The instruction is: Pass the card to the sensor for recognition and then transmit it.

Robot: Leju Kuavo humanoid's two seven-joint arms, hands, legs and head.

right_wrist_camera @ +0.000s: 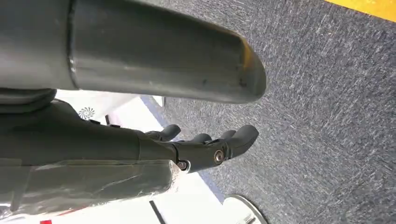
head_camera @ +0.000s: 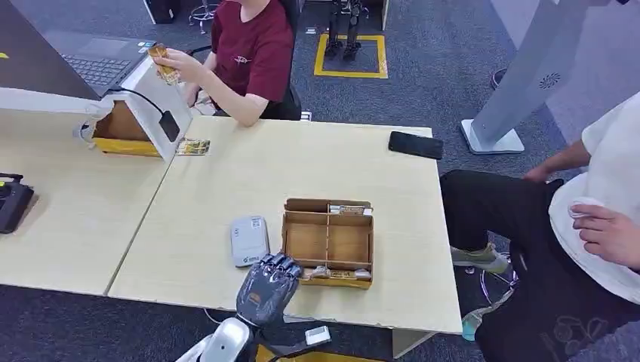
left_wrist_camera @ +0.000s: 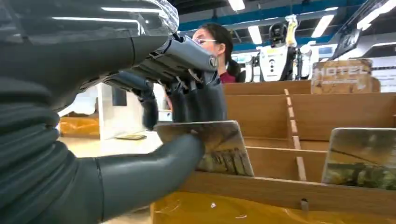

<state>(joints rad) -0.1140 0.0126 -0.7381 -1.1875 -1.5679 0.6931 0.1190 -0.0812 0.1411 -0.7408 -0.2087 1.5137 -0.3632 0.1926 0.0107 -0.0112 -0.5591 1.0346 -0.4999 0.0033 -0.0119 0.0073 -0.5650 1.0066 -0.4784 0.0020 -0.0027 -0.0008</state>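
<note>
The robot's left hand (head_camera: 268,286) pinches a picture card (left_wrist_camera: 219,147) standing in the front slot of the brown cardboard box (head_camera: 329,240) by the light wooden worktop's (head_camera: 226,181) near edge, probably to lift it toward the nearby grey card sensor (head_camera: 249,240), while the right hand (right_wrist_camera: 205,147) hangs with nothing in it, fingers loosely curled.

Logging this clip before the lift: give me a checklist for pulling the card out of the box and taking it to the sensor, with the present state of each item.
1. Left robot hand on the card: ok, thumb in front, fingers behind it.
2. Card out of the box: not ok, its lower edge sits behind the front wall.
3. Neighbouring card apart from the robot hand: ok.
4. Sensor bare and beside the box: ok.
5. Right robot hand out of the way: ok, it hangs over the carpet, holding nothing.
6. Grip firm enough to lift: cannot tell.
</note>
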